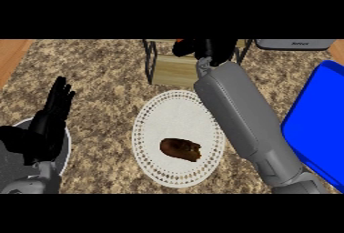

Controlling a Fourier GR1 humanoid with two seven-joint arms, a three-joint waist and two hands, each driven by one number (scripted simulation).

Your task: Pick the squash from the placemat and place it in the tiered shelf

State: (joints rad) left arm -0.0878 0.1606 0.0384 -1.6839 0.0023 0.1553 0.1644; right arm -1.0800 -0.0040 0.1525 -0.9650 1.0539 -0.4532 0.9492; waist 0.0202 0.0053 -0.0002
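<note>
My right forearm reaches far across the counter to the tiered shelf [168,68], a dark-framed rack with a wooden board at the top middle. My right hand [209,49] hangs over the shelf with its fingers curled round the orange squash [179,47], of which only a small part shows at the hand's left. The white round placemat [176,116] lies in the middle, and a dark brown lumpy food item [180,149] rests on its lower half. My left hand [48,119] rests open at the left edge, fingers up.
A blue bin [317,123] fills the right edge. At the top right corner sits a grey appliance [292,44]. Under my left hand lies a grey plate with a white rim [65,152]. The counter top is speckled brown stone.
</note>
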